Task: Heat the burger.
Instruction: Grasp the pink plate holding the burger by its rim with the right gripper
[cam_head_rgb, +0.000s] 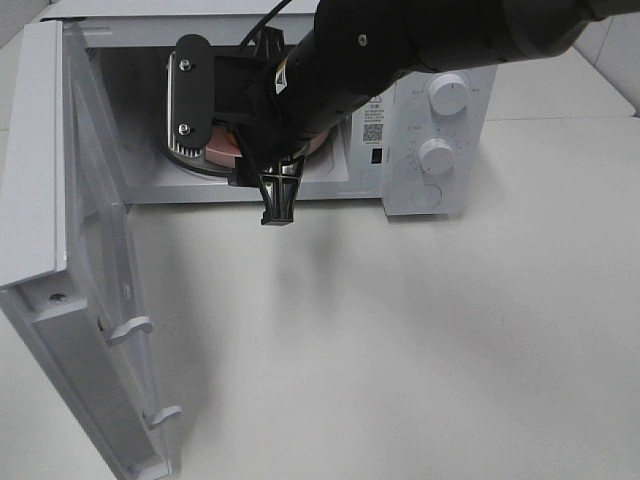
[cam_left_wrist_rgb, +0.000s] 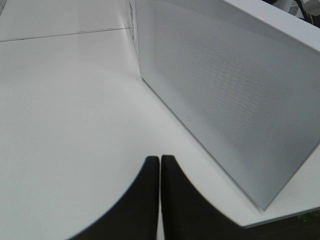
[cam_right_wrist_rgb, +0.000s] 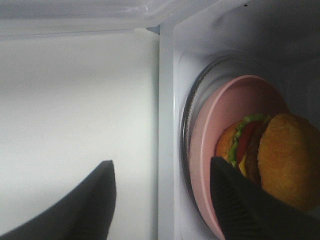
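The burger (cam_right_wrist_rgb: 270, 155) lies on its side on a pink plate (cam_right_wrist_rgb: 220, 125), which rests on the glass turntable (cam_right_wrist_rgb: 192, 100) inside the open microwave (cam_head_rgb: 420, 130). It is already in the cavity, so the heating place is reached. The right gripper (cam_right_wrist_rgb: 162, 200) stands at the mouth of the cavity with its fingers partly open and nothing between them; one finger is over the plate's rim, the other over the white table (cam_head_rgb: 400, 330) outside. From this gripper the burger lies farther in, toward the far wall and just past the finger over the plate. The right arm is clearly the nearer one. The left gripper (cam_left_wrist_rgb: 160, 200) is pressed together, empty, on the left beside the open door (cam_head_rgb: 90, 260). In my judgement, the next move depends on the gripper leaving the cavity toward the near side before the door swings.
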